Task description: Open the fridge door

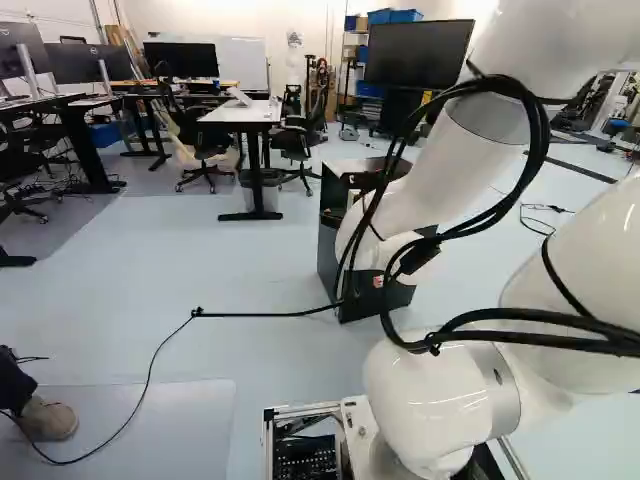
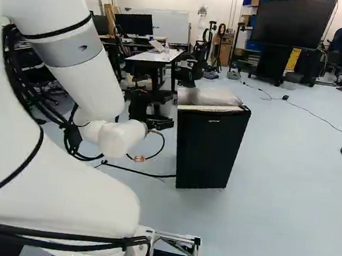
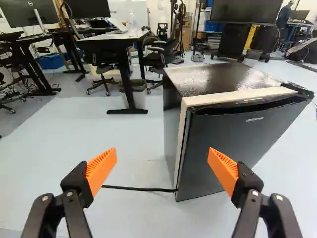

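Two fingers of the gripper stand wide apart, holding nothing. Near, to its right, stands the fridge, door closed.

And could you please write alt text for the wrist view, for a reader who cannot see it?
A small dark fridge, its door apparently shut, stands on a pale floor ahead of the open, empty tool with orange pads; desks and chairs stand beyond.
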`<state>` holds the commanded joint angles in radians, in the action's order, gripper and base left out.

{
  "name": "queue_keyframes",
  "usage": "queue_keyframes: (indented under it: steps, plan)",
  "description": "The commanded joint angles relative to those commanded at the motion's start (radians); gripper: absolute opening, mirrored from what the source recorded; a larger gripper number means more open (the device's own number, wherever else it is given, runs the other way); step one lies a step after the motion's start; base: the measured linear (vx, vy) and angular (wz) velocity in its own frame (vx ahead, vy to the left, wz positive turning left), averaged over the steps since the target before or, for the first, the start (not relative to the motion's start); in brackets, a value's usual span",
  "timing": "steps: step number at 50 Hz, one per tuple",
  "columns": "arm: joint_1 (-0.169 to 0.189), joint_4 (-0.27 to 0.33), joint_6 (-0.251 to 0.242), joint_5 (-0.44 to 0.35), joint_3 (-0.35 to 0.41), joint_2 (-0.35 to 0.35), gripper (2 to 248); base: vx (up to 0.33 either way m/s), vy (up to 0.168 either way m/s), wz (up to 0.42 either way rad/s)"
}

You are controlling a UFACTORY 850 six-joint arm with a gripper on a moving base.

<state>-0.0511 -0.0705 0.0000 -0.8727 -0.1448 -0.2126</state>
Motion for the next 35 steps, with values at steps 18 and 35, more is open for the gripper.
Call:
queue_keyframes:
  steps: [18, 35]
  plan:
    - [-0.061, -0.064, 0.000, -0.006, -0.044, 0.048, 247, 0.000, 0.000, 0.000]
    - [-0.119, -0.125, 0.000, -0.047, -0.091, 0.123, 247, 0.000, 0.000, 0.000]
